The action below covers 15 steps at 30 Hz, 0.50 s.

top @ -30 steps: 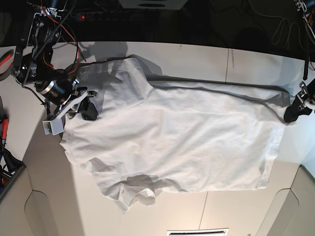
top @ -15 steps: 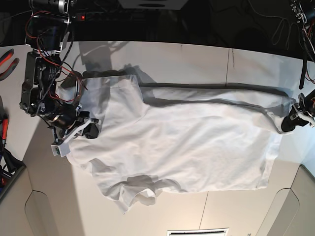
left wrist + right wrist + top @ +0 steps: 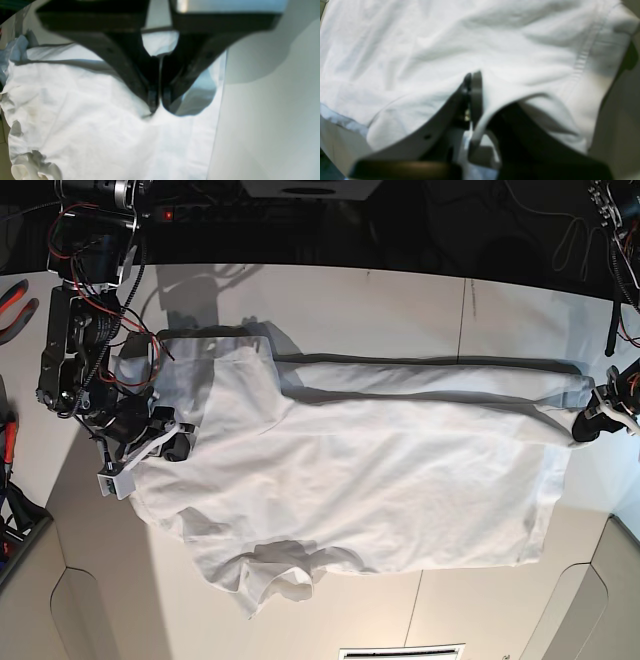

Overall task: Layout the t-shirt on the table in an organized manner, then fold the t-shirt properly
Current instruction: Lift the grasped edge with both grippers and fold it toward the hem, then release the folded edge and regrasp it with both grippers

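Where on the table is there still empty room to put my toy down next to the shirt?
Bare table runs along the far edge, beyond the t-shirt. More shows near the front corner, beside the bunched sleeve. It is crowded where the right gripper and left gripper pinch the shirt's ends.

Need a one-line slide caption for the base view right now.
Both grippers, left and right, pinch opposite ends of the white t-shirt over the table.

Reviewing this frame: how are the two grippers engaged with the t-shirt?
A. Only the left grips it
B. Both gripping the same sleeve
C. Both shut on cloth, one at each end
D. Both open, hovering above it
C: the left gripper and the right gripper are each pinched shut on the t-shirt, at opposite ends over the table.
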Each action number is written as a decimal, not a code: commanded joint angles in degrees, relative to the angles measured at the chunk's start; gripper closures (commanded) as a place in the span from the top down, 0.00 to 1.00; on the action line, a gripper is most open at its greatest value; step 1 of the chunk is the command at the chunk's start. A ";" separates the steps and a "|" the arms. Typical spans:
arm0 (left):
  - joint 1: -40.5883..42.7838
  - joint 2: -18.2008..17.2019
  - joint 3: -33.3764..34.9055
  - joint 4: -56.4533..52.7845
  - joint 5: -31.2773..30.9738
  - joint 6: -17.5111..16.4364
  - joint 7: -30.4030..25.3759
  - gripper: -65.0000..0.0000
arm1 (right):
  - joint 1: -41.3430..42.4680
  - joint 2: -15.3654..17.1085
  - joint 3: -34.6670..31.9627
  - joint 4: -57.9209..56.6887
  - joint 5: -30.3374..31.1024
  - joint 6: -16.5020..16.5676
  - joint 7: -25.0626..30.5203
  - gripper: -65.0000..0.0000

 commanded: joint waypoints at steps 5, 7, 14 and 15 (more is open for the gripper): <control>-0.85 -1.49 -0.33 0.85 -1.25 -0.67 -0.96 0.43 | 1.27 0.46 0.07 0.87 0.61 1.53 1.33 0.41; -0.83 -1.64 -0.33 0.85 -2.12 -0.67 -0.96 0.43 | 1.27 0.48 0.13 0.96 1.27 1.51 1.31 0.41; -0.83 -3.13 -0.44 0.85 -6.84 -0.67 -0.42 0.43 | 1.25 0.46 2.36 5.97 4.90 3.30 -1.64 0.41; -0.83 -3.43 -0.44 0.85 -7.37 -0.67 0.11 0.43 | 1.27 0.48 2.78 7.37 5.99 3.30 -3.74 0.41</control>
